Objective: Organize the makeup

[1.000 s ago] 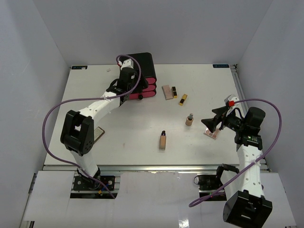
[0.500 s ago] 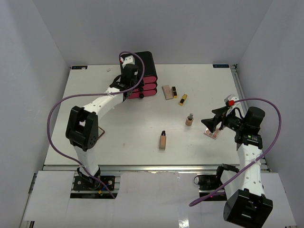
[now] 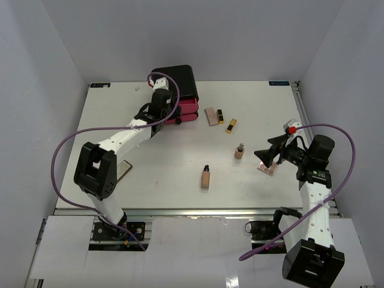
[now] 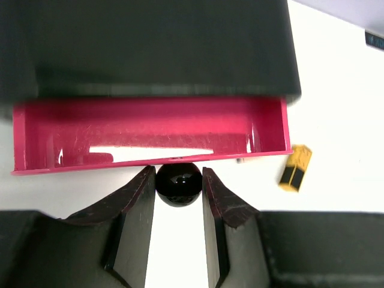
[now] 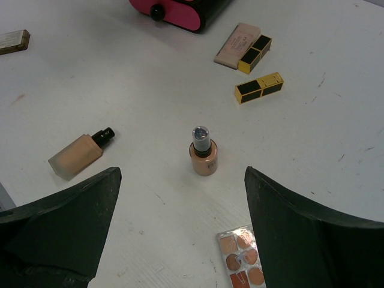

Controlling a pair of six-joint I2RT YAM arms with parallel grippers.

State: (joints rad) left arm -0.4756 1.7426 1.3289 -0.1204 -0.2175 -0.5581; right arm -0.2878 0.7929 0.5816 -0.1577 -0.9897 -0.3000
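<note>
My left gripper (image 4: 178, 187) (image 3: 168, 113) is shut on the round black knob (image 4: 178, 182) of a pink drawer (image 4: 150, 135), which stands pulled out of the black box (image 3: 177, 80); the drawer looks empty. The makeup lies loose on the table. A beige black-capped tube (image 3: 206, 177) (image 5: 81, 153) lies flat and a beige pump bottle (image 3: 239, 151) (image 5: 203, 153) stands upright. The eyeshadow palette (image 3: 267, 168) (image 5: 243, 261) lies just under my right gripper (image 3: 270, 153) (image 5: 182, 173), which hangs open and empty. A flat tan compact (image 3: 211, 115) and two lipsticks (image 3: 221, 115) (image 3: 231, 125) lie right of the box.
A flat brown case (image 3: 124, 171) (image 5: 13, 41) lies on the table (image 3: 180, 150) beside the left arm's elbow. One lipstick (image 4: 294, 168) shows to the right of the drawer in the left wrist view. White walls enclose the table on three sides.
My left gripper has closed on the drawer knob. The right arm has not moved.
</note>
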